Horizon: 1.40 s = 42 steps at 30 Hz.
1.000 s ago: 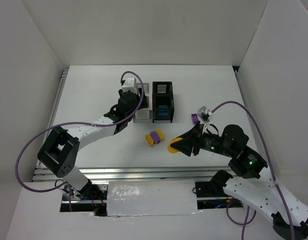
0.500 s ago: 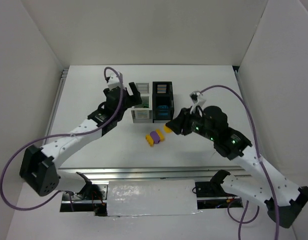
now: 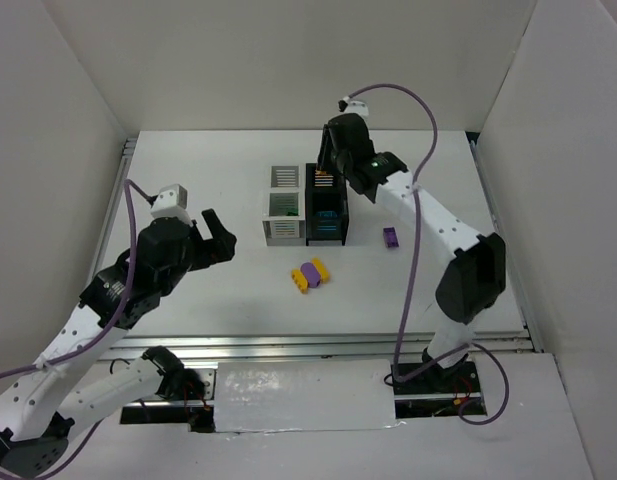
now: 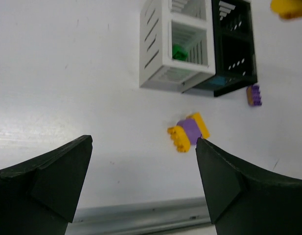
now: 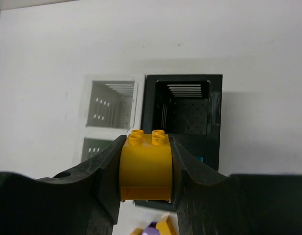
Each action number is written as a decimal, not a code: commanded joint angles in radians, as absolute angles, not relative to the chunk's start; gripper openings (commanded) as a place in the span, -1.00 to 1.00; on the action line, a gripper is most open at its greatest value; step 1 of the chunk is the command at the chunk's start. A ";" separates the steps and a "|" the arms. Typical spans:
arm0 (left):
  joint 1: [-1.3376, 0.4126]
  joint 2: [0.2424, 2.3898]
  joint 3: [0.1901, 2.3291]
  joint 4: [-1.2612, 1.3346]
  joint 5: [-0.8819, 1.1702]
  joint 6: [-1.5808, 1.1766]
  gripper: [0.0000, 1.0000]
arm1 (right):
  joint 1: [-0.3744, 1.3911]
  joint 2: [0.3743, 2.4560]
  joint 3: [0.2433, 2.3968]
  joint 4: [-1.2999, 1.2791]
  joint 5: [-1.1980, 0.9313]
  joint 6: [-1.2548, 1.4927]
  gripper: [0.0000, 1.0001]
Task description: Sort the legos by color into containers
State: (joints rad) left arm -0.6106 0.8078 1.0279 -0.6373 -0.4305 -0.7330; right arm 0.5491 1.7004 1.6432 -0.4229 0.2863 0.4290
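Right wrist view: your right gripper (image 5: 146, 149), clamping a yellow brick (image 5: 146, 169), has reached the bins (image 5: 184, 77) for release; left gripper (image 4: 142, 147) withdrew, spread empty.

The left arm (image 3: 108, 300) rises from its base at the near left of the desk (image 3: 188, 170), elbow bent and forearm angled toward the middle. The left gripper (image 3: 214, 232) hangs above the desk with its fingers (image 4: 48, 181) spread wide and nothing between them. The right arm (image 3: 438, 225) stretches from its base at the near right far across the desk, its forearm slanting toward the far centre and its wrist bent down. The right gripper (image 3: 326, 178) points downward, its fingers (image 5: 109, 169) pressed from both sides on a yellow lego (image 5: 145, 164).
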 commanded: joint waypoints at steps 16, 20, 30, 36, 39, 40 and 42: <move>-0.618 0.719 0.923 -0.764 -0.284 -0.652 0.99 | 0.519 2.011 1.881 -0.497 0.374 0.380 -0.20; -0.618 0.742 0.911 -0.742 -0.246 -0.646 0.99 | 0.519 2.000 1.885 -0.500 0.351 0.374 0.51; -0.618 0.797 0.871 -0.661 -0.190 -0.707 0.99 | 0.522 1.730 1.675 -0.503 0.292 0.455 0.99; -0.673 0.912 0.855 -0.600 -0.239 -0.877 0.95 | 0.532 1.282 1.242 -0.403 0.261 0.569 0.99; -0.755 0.975 0.870 -0.549 -0.316 -0.942 0.96 | 0.535 1.146 1.086 -0.431 0.197 0.586 0.99; -0.768 1.035 0.877 -0.525 -0.314 -0.931 0.97 | 0.535 1.073 1.031 -0.443 0.161 0.566 0.99; -0.804 1.134 0.926 -0.499 -0.327 -0.910 0.98 | 0.538 0.994 0.977 -0.452 0.063 0.534 0.99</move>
State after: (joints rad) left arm -0.7670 1.0367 0.8646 -0.5957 -0.2737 -0.8700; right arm 0.5278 1.0519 1.0569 -0.4503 0.1944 0.5415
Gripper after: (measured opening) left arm 0.986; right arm 0.996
